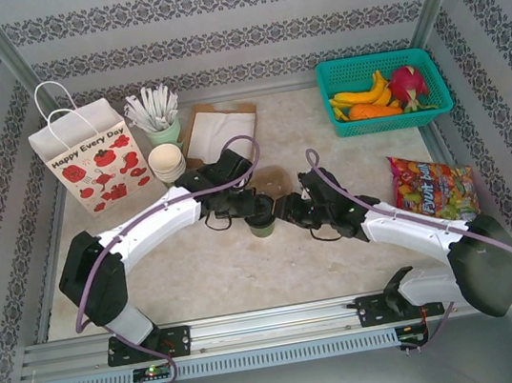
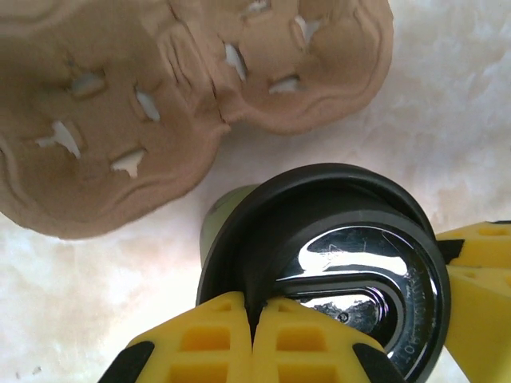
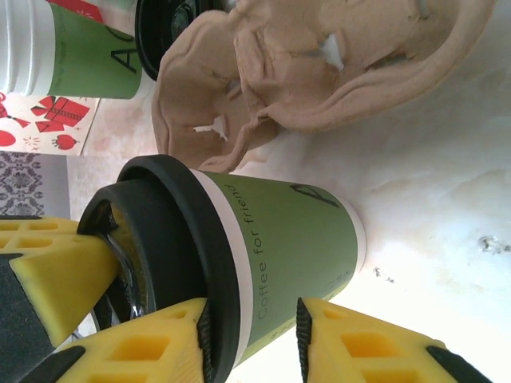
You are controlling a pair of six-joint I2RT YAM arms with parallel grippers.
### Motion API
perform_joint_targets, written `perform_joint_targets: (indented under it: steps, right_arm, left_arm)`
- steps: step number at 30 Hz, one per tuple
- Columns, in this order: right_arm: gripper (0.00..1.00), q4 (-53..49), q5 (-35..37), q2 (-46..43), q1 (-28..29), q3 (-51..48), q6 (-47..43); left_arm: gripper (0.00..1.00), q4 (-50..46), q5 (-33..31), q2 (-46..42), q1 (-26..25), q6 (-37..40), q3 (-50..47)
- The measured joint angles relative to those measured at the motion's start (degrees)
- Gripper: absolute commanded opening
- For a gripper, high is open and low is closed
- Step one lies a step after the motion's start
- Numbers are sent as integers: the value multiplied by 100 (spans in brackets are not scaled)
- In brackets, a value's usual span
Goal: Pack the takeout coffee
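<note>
Pinching the black lid (image 2: 319, 209), left end effector (image 2: 251, 309) is closed (right end effector (image 3: 254, 316) parted beside coffee cup (image 3: 295, 231)).

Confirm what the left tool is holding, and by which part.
Left tool pinches the black lid by its rim; the lid sits on the olive-green cup.

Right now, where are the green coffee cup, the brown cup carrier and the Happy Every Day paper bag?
green coffee cup (image 3: 295, 239): right wrist view, on its green side wall.
brown cup carrier (image 2: 343, 72): left wrist view, on its right lobe.
Happy Every Day paper bag (image 1: 97, 172): top external view, on its printed front.
</note>
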Motion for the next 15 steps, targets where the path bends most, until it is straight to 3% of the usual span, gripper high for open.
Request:
perform_joint_targets:
  steps: [6, 15]
  right_arm:
    - [49, -264, -175, -96, -114, 72, -205]
    - [53, -765, -1158, -420, -868, 162, -376]
  left_arm:
    - [0, -422, -238, 83, -81, 295, 479]
    - [0, -1882, -236, 358, -101, 1054, 1283]
